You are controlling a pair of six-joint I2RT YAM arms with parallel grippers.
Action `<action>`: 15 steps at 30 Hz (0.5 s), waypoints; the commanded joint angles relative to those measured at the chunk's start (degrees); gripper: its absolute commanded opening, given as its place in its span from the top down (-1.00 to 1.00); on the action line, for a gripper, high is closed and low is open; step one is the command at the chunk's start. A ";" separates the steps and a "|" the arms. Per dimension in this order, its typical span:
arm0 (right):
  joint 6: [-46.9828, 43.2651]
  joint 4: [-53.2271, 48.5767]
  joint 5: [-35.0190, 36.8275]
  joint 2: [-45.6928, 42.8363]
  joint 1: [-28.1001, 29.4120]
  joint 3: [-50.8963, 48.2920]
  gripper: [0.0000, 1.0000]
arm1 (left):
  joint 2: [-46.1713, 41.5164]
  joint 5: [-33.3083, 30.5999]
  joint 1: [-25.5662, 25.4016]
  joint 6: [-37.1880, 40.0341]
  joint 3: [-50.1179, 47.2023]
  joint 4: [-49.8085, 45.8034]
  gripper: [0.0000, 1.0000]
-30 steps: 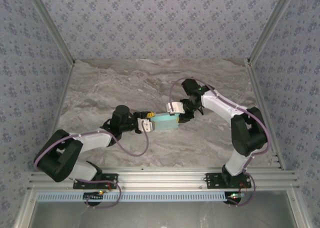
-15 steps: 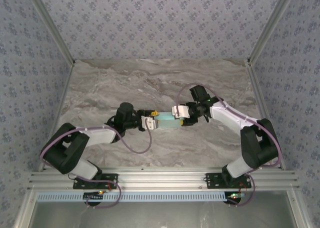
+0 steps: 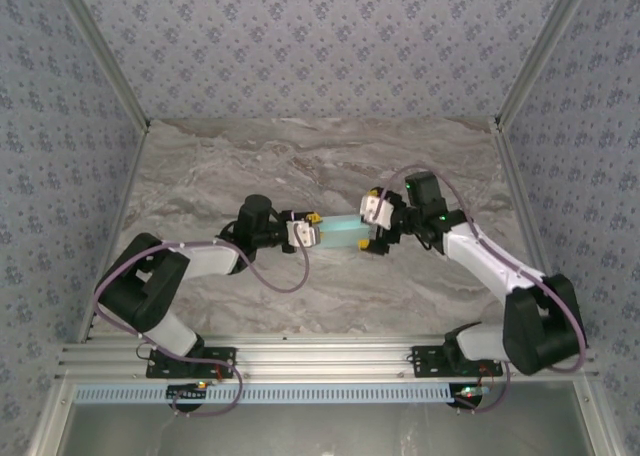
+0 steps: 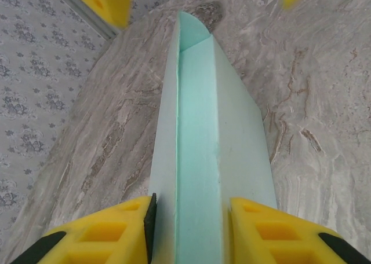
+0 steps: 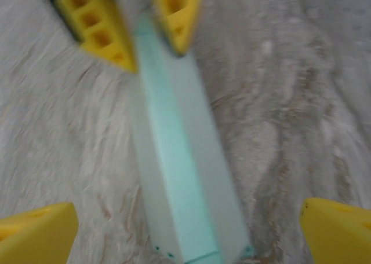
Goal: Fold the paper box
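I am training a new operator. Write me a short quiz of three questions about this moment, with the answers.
1. True or false: the right gripper is shut on the paper box.
2. Which one clamps the paper box? A) left gripper B) right gripper C) neither
3. Fill in: the near end of the paper box, seen from the right wrist, lies ___ the right gripper's open jaws.

Key: 1 false; 2 A; 3 between.

- A robot test cell, lab-like.
- Marble-patterned tabletop (image 3: pixel 200 181) is boxed in by floral-papered walls (image 3: pixel 320 46) at 9, 12 and 3 o'clock.
- Slotted aluminium rail (image 3: pixel 320 357) at 6 o'clock carries two bolted arm bases (image 3: pixel 192 362).
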 commanded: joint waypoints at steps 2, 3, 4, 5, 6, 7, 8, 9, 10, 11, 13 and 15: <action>54.99 5.70 24.05 -3.55 -2.92 4.91 -1.00 | 3.04 -1.62 0.27 -1.06 -0.88 -13.39 0.30; 66.40 -4.46 28.75 -2.61 -5.12 8.93 -1.00 | 3.12 -1.53 0.23 -0.96 -0.79 -13.32 0.29; 71.67 -10.78 25.79 -1.20 -8.00 11.49 -1.00 | 3.21 -1.64 0.21 -0.94 -0.69 -13.37 0.29; 76.40 -13.80 18.46 0.57 -11.32 12.56 -1.00 | 3.35 -1.77 0.19 -0.90 -0.47 -13.73 0.29; 80.02 -14.00 11.74 2.20 -13.85 12.28 -1.00 | 3.59 -1.96 0.23 -0.95 -0.04 -14.20 0.28; 82.10 -13.12 6.03 3.55 -15.08 11.53 -1.00 | 3.65 -2.00 0.20 -0.83 0.25 -14.51 0.28; 83.98 -12.61 3.11 4.67 -15.69 10.56 -1.00 | 3.83 -1.84 0.21 -0.77 0.58 -14.85 0.28; 85.31 -10.58 0.83 5.35 -15.64 9.18 -1.00 | 4.11 -1.78 0.18 -0.63 0.80 -14.75 0.28; 85.40 -9.23 -0.96 5.87 -15.49 8.39 -1.00 | 4.30 -1.79 0.23 -0.55 0.97 -14.71 0.28; 85.00 -8.05 -2.62 6.57 -14.95 7.98 -1.00 | 4.52 -1.94 0.20 -0.58 1.28 -14.81 0.28; 82.55 -7.10 -5.70 8.27 -13.49 8.23 -1.00 | 4.71 -2.47 0.21 -0.95 1.84 -15.62 0.28; 80.86 -6.97 -9.25 11.66 -11.92 9.15 -1.00 | 4.54 -2.26 0.25 -1.17 2.13 -16.03 0.28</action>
